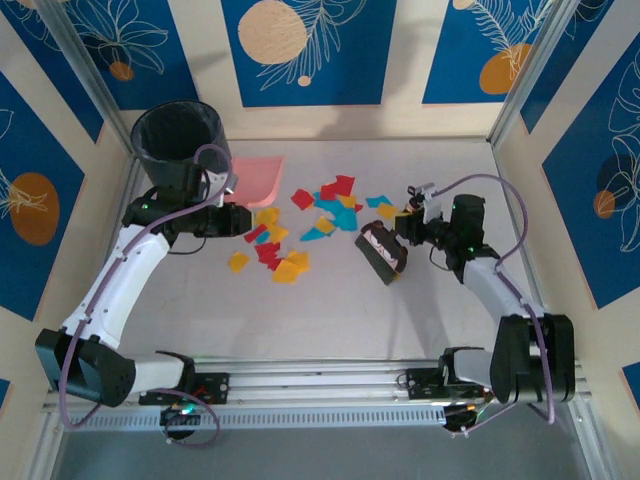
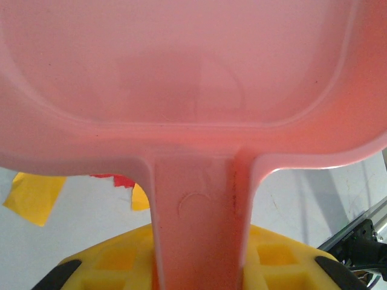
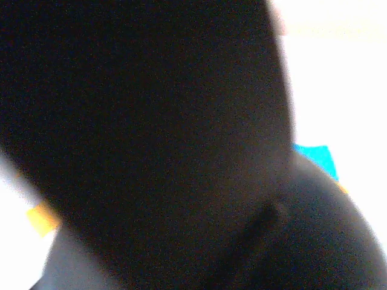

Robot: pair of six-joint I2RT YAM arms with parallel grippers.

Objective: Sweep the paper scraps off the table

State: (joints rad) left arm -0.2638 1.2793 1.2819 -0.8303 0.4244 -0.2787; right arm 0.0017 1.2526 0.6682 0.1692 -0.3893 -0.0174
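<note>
Red, yellow and cyan paper scraps (image 1: 300, 225) lie scattered mid-table (image 1: 320, 310). My left gripper (image 1: 232, 216) is shut on the handle of the pink dustpan (image 1: 258, 178), whose pan points to the far side, just left of the scraps. In the left wrist view the dustpan (image 2: 181, 78) looms large, its handle running down between my yellow fingers (image 2: 115, 260), with a yellow scrap (image 2: 33, 196) and a red scrap (image 2: 118, 179) beneath. My right gripper (image 1: 410, 226) is shut on a black brush (image 1: 383, 252) at the scraps' right edge. The brush (image 3: 139, 133) darkens the right wrist view; a cyan scrap (image 3: 314, 158) peeks past it.
A black bin (image 1: 180, 135) stands at the far left corner, behind the dustpan. Patterned blue-and-cream walls and aluminium rails (image 1: 320, 380) close in the table. Bare surface lies in front of the scraps, towards the arm bases.
</note>
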